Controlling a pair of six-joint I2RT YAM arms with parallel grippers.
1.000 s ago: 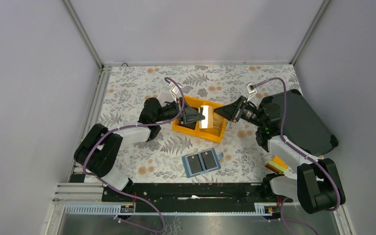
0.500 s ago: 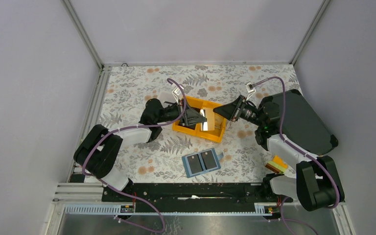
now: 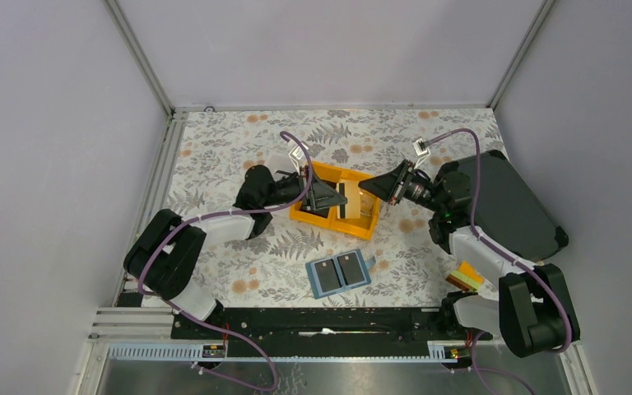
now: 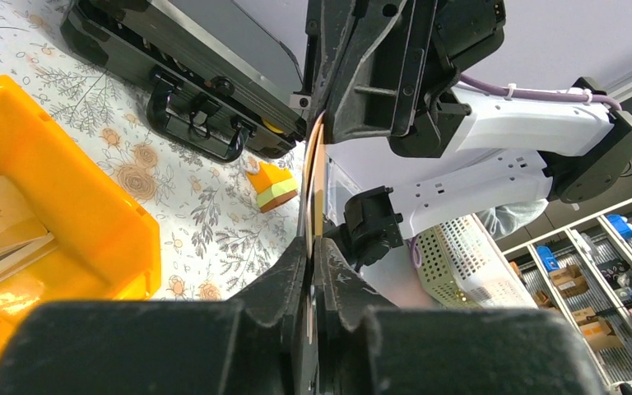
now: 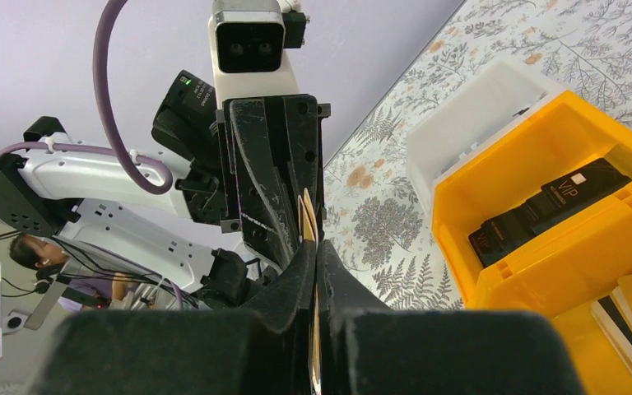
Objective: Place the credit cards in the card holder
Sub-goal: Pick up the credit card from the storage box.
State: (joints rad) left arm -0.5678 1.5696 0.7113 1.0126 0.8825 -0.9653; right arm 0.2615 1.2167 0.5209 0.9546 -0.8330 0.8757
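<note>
Top external view: the left tool (image 3: 335, 196) and the right tool (image 3: 372, 188) meet tip to tip above an orange bin (image 3: 333, 222) in the middle of the floral surface (image 3: 239, 156). The teal card holder (image 3: 339, 275) lies open on the surface nearer the arm bases, apart from the bin. Two dark cards (image 3: 327, 271) sit side by side on its inner face. A black case (image 3: 510, 206) sits at the right edge.

Left wrist view: the left tool's jaws are pressed together on the near edge of a thin pale card (image 4: 310, 189), seen edge-on. The right tool clamps the same card from the far end. Tan cards (image 4: 0, 226) rest in the orange bin below.

Right wrist view: the right tool's jaws are closed tight on the pale card, and the left tool grips it from the opposite end. Black VIP cards (image 5: 555, 197) lie in one compartment of the orange bin. A white bin (image 5: 477, 115) stands just beside it.
</note>
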